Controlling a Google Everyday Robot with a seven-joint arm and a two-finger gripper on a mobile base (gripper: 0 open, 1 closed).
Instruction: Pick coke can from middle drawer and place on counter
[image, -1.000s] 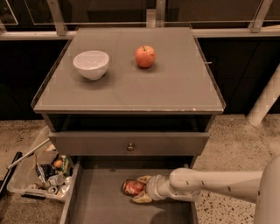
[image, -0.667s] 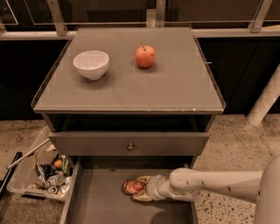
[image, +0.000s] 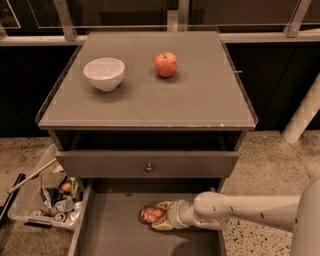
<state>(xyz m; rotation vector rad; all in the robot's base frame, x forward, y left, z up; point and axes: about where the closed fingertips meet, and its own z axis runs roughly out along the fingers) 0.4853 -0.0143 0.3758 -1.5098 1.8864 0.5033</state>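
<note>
The coke can (image: 151, 214) is small and red and lies on its side on the grey floor of the open middle drawer (image: 117, 232) at the bottom of the view. My gripper (image: 159, 216) reaches in from the right on a white arm, with one finger (image: 164, 205) behind the can and one in front of it. The can sits between them. The counter (image: 150, 95) is the wide grey cabinet top above.
A white bowl (image: 104, 73) and a red-orange apple (image: 166, 64) stand on the counter. A closed drawer front with a round knob (image: 148, 168) sits above the open drawer. A clear bin of clutter (image: 47, 197) lies on the floor at left. A white post (image: 302, 112) stands at right.
</note>
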